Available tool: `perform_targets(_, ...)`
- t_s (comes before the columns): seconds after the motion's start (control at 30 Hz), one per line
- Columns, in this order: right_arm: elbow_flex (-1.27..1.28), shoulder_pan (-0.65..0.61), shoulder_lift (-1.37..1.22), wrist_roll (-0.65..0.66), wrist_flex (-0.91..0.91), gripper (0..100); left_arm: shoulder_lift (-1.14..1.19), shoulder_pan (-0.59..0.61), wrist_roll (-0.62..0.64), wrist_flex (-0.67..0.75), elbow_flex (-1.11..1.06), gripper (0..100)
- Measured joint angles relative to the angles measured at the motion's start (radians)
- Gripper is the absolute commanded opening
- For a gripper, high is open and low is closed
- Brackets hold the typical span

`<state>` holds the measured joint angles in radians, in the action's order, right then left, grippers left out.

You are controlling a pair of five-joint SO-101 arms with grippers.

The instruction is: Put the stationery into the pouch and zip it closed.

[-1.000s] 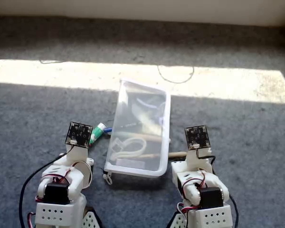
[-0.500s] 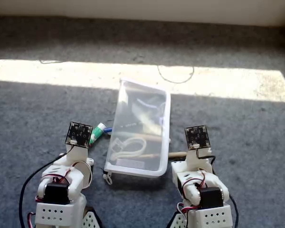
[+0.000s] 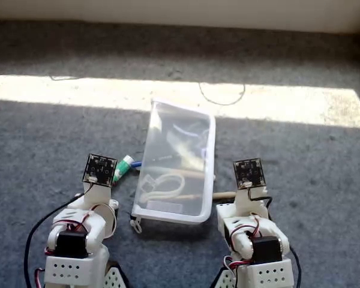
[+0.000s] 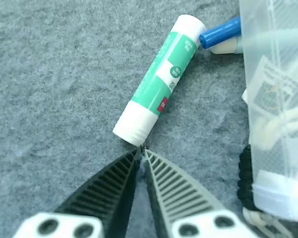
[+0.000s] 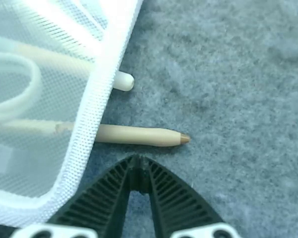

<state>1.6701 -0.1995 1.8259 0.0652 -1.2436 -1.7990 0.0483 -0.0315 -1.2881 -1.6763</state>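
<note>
High view: pouch [image 3: 177, 165] lies flat on grey carpet [image 3: 300, 162] between the two arms, glue stick [image 3: 123, 166] just outside it on the left arm's side, pencil [image 3: 223, 194] poking out on the right arm's side. Left wrist view: left pincer [image 4: 141, 151] narrow, tips together, holding nothing; glue stick [image 4: 161, 82] has its white end right at the tips, a blue pen [image 4: 219, 32] beyond its far end, and the pouch [image 4: 278, 99] off to one side. Right wrist view: right pincer [image 5: 138, 166] narrow, tips together, empty; pencil [image 5: 139, 135] lies crosswise just ahead of the tips, its other end behind the pouch [image 5: 49, 99] mesh, inside or beneath not discernible.
</note>
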Motion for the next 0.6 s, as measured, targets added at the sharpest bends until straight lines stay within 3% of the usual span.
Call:
perform_targets(0.43, -0.163, 0.0, 0.005, -0.002, 0.0, 0.5, 0.0, 0.0, 0.0, 0.0, 0.0, 1)
perform_targets(0.6, -0.241, 0.0, 0.008, -0.068, 0.0, 0.5, 0.0, 0.0, 0.0, 0.0, 0.0, 1)
